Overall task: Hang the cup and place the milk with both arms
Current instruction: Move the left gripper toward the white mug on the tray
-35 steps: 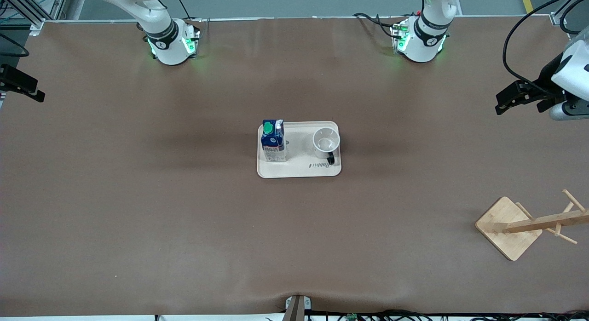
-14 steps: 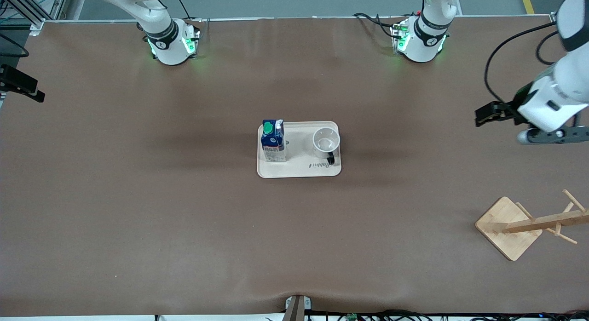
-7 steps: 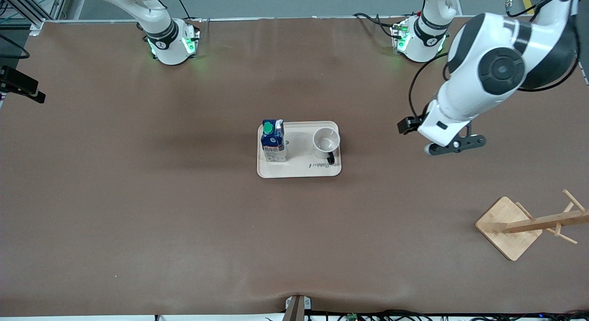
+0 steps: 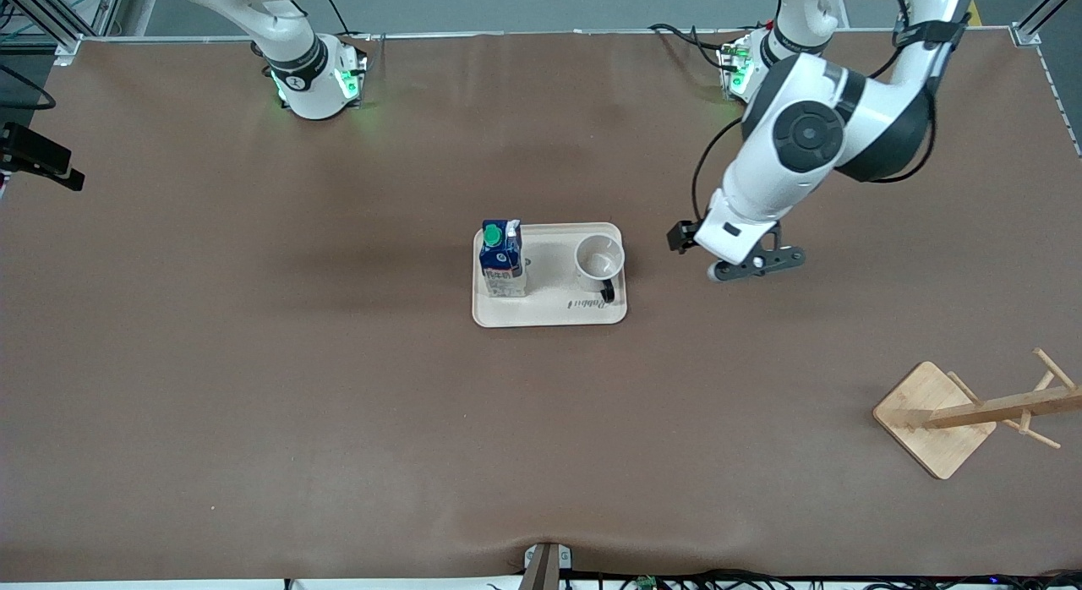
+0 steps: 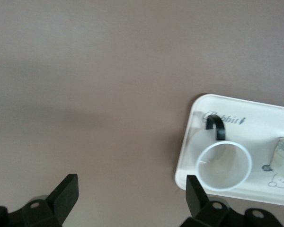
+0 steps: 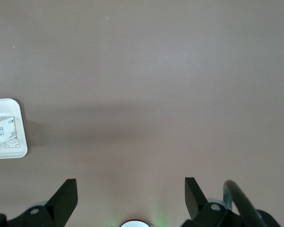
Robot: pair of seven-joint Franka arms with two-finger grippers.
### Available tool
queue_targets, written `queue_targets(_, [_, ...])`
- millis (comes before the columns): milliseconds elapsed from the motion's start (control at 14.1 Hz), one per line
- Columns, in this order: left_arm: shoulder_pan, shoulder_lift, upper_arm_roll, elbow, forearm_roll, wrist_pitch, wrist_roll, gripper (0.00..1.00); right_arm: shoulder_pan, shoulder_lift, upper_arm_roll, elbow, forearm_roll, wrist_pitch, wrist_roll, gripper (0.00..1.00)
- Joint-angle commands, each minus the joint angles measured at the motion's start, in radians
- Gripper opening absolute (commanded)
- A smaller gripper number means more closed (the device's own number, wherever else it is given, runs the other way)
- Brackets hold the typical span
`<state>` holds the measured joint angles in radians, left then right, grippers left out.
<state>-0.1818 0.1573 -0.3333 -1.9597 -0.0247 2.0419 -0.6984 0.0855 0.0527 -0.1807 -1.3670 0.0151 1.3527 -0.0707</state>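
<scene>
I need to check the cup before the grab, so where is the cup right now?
In the front view the cup stands upright on the tray at mid-table, beside the milk, at the tray's end toward the left arm. The open left gripper hangs over the table beside it.

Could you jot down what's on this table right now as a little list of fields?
tray: cream, mid-table
milk: upright on tray, toward the right arm's end
cup: upright on tray, toward the left arm's end, black handle facing the front camera
rack: wooden, near the front camera, at the left arm's end
left tool: open, over bare table beside the tray
right tool: open, waiting over bare table
</scene>
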Motion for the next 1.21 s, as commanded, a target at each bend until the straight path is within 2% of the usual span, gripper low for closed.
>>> queue_targets(0, [-0.021, 0.051, -0.039, -0.034, -0.012, 0.122, -0.067, 1.00, -0.018, 0.004, 0.015, 0.012, -0.007, -0.006, 0.000, 1.00])
queue_targets(142, [-0.067, 0.080, -0.040, -0.070, -0.001, 0.219, -0.113, 1.00, -0.021, 0.009, 0.015, 0.011, -0.010, 0.020, 0.000, 1.00])
queue_targets(285, [-0.090, 0.123, -0.038, -0.090, 0.000, 0.328, -0.150, 1.00, -0.021, 0.047, 0.015, 0.006, 0.002, 0.152, -0.003, 1.00])
queue_targets(356, [-0.099, 0.148, -0.038, -0.090, 0.002, 0.358, -0.156, 1.00, -0.027, 0.076, 0.015, 0.002, 0.003, 0.167, -0.003, 1.00])
queue_targets(925, [-0.142, 0.286, -0.038, -0.088, 0.157, 0.435, -0.337, 1.00, -0.013, 0.098, 0.018, -0.029, 0.006, 0.166, 0.005, 1.00])
queue_targets(996, [-0.153, 0.297, -0.038, -0.087, 0.158, 0.445, -0.351, 0.98, -0.013, 0.105, 0.018, -0.052, 0.006, 0.166, 0.005, 1.00])
queue_targets(1138, [-0.160, 0.304, -0.038, -0.085, 0.160, 0.446, -0.357, 0.73, -0.016, 0.162, 0.020, -0.063, 0.008, 0.151, 0.003, 1.00])
